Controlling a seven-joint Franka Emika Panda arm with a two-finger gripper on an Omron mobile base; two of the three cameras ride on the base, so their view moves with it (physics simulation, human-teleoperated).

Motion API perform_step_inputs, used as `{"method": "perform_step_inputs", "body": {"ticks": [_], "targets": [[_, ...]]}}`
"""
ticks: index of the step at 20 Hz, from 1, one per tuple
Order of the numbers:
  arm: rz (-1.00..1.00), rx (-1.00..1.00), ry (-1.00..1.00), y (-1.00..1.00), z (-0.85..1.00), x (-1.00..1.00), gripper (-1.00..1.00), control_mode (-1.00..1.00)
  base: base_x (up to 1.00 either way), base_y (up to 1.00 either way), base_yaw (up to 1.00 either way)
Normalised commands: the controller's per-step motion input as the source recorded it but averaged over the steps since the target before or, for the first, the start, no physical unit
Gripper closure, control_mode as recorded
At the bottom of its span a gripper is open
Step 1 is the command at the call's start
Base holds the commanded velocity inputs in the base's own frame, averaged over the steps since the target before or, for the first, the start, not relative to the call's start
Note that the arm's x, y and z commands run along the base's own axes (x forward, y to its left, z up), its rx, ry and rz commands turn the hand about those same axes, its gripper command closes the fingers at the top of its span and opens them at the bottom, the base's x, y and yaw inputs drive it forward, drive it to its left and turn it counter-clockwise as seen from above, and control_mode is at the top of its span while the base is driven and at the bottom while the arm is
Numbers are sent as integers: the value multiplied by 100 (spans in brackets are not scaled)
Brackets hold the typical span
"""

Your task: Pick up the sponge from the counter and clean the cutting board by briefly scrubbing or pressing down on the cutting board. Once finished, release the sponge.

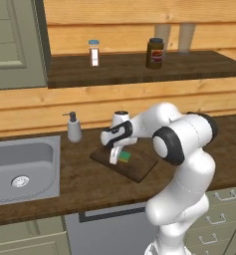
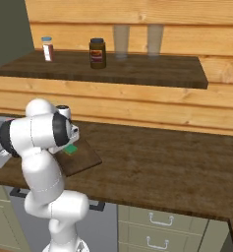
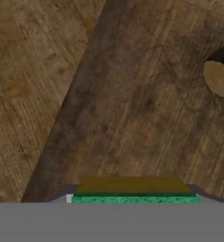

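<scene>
At the left of the left base view the steel sink point(image 1: 22, 172) sits in the counter point(image 1: 79, 187), with a soap dispenser point(image 1: 73, 127) just beside it. Next comes the cutting board point(image 1: 134, 168), lying at an angle on the counter. The gripper point(image 1: 115, 156) points down over it, fingers closed around the sponge point(image 1: 124, 157), which seems to rest on or just above the board's near-centre. In the hand view the sponge point(image 3: 134, 191) spans the space between the fingertips, with the board's grain point(image 3: 146, 104) beyond and its hole to the right. To scrub well, I judge, press straight down, keep strokes short and inside the board's edges, then open the fingers to let go.
</scene>
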Motion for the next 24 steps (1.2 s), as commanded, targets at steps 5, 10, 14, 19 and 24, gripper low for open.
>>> {"method": "perform_step_inputs", "body": {"ticks": [5, 10, 14, 19, 24], "targets": [[11, 0, 0, 1, -3, -71, 100, -100, 0, 0, 0], [11, 0, 0, 0, -12, -54, 100, -100, 0, 0, 0], [11, 0, 0, -2, -9, -32, 100, -100, 0, 0, 0], [11, 0, 0, -12, 0, -11, 100, -100, 0, 0, 0], [11, 0, 0, -22, 0, -16, 100, -100, 0, 0, 0]]}}
